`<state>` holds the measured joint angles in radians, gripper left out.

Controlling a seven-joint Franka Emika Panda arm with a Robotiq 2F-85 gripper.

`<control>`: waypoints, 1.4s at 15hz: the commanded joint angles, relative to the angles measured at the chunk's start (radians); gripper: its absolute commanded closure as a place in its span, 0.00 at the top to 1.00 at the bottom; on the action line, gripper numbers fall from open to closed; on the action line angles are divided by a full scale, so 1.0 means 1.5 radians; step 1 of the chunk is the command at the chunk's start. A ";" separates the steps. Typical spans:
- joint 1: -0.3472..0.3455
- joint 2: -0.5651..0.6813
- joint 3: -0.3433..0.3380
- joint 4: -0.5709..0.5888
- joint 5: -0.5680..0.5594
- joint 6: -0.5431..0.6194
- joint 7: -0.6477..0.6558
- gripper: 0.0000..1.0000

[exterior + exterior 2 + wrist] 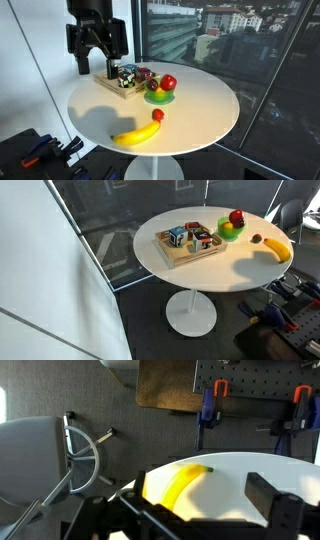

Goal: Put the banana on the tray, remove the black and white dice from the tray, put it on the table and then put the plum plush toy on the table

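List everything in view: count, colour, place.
round white table: one, white, centre of both exterior views
shallow light-wood tray: one, tan, on the table
black-and-white chequered dice: one, on the tray
round green bowl: one, green, beside the tray, holding red fruit
dark maroon plum plush toy: one, beside the dice, towards the bowl
curved yellow banana: one, yellow, on the table, off the tray
small red strawberry: one, red, near the banana
black gripper: one, open, raised by the tray
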<state>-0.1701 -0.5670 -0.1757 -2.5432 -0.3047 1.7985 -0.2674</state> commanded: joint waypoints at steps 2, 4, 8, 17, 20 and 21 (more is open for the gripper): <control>0.006 0.000 -0.005 0.001 -0.002 -0.002 0.003 1.00; 0.006 0.000 -0.005 0.001 -0.002 -0.002 0.003 1.00; 0.005 0.016 -0.003 0.007 0.000 0.008 0.018 1.00; 0.004 0.099 0.000 0.000 0.030 0.154 0.103 1.00; 0.002 0.128 0.000 -0.011 0.045 0.223 0.113 1.00; 0.001 0.140 0.000 -0.015 0.047 0.250 0.118 1.00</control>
<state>-0.1683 -0.3923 -0.1754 -2.5501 -0.2575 2.0817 -0.1205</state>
